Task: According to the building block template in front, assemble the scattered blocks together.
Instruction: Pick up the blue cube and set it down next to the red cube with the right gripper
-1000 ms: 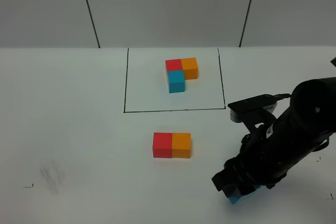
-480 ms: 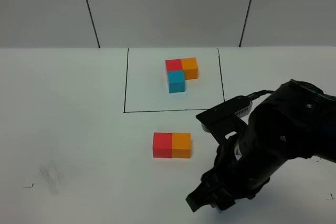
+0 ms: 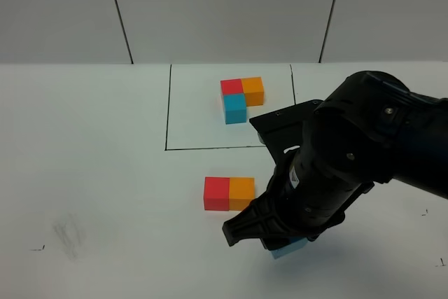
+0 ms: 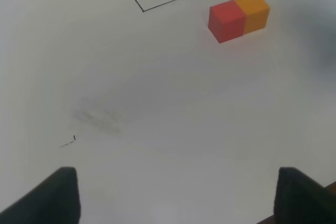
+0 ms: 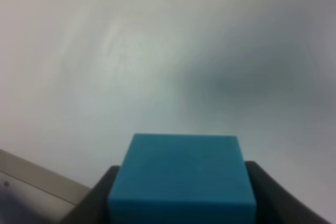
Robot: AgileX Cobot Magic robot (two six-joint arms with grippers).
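Light blue, the third loose cube [image 5: 182, 179] sits clenched in the right claw [image 3: 281, 243], low over the white surface [image 3: 105, 173]; whether it touches down cannot be told. It is near the other two scattered blocks, on their front-right side. Those two, the red cube [image 3: 217, 192] and the orange cube [image 3: 241, 193], lie touching side by side, just in front of the black outline [image 3: 167, 103]. Inside it rests the building block template [image 3: 241, 97]: red and orange in a row, blue below red. The left claw [image 4: 178, 198] hangs released, jaws spread wide, grasping nothing.
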